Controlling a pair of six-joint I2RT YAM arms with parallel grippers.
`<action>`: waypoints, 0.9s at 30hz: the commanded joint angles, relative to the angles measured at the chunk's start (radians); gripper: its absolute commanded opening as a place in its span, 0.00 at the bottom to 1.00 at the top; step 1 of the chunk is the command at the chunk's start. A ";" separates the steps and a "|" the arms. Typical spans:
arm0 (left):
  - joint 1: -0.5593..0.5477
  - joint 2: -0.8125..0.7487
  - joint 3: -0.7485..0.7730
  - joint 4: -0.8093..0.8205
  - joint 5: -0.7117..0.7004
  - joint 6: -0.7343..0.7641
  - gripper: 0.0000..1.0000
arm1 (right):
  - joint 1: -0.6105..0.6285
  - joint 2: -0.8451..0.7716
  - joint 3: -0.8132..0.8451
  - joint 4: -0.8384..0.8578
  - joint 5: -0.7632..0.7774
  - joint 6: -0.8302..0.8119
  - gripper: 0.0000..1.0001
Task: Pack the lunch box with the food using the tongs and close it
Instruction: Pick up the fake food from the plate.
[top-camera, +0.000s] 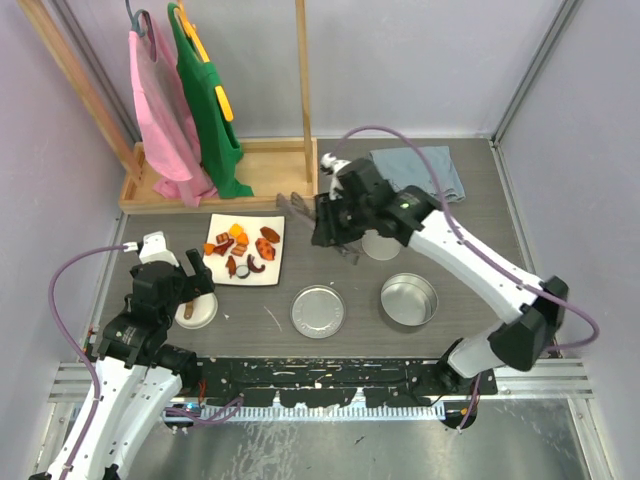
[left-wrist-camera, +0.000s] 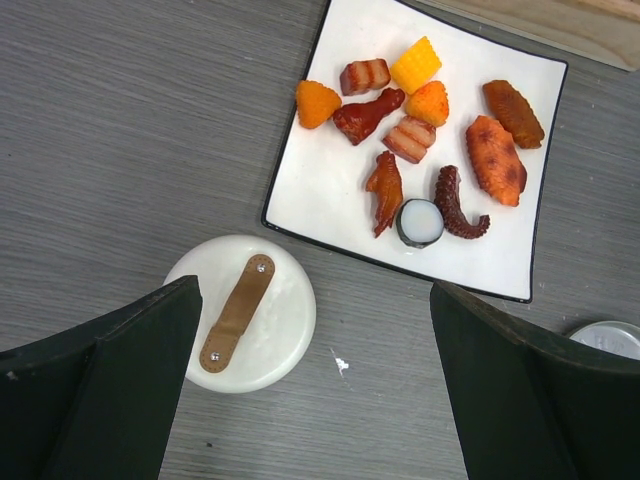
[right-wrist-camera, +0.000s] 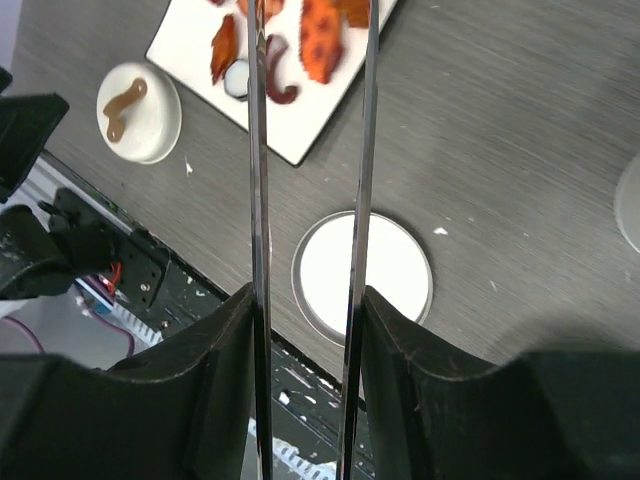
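Observation:
My right gripper (top-camera: 322, 222) (right-wrist-camera: 308, 330) is shut on the tongs (right-wrist-camera: 365, 150) (top-camera: 293, 204), one finger outside each slim arm. The tips point toward the food (top-camera: 242, 250) (left-wrist-camera: 420, 150) on the white square plate (left-wrist-camera: 310, 190); the two arms stand apart with nothing between them. The lunch box lies in parts: the steel tin (top-camera: 408, 300), its flat steel lid (top-camera: 318, 311) (right-wrist-camera: 390, 270), the white tub (top-camera: 380, 245) mostly hidden behind my right arm, and the white lid with brown handle (left-wrist-camera: 240, 312) (top-camera: 200, 315). My left gripper (left-wrist-camera: 315, 400) (top-camera: 185, 285) hangs open above that white lid.
A wooden rack (top-camera: 250, 165) with a pink and a green apron stands at the back left. A grey-blue cloth (top-camera: 420, 170) lies at the back right. A black rail (top-camera: 320, 375) runs along the near table edge.

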 joint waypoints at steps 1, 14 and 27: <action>0.006 -0.005 0.019 0.027 -0.004 -0.007 0.98 | 0.129 0.105 0.117 0.042 0.118 -0.032 0.47; 0.008 -0.009 0.019 0.023 -0.014 -0.010 0.98 | 0.235 0.512 0.402 -0.013 0.200 -0.092 0.49; 0.007 -0.007 0.021 0.023 -0.015 -0.012 0.98 | 0.235 0.708 0.590 0.034 0.191 -0.120 0.51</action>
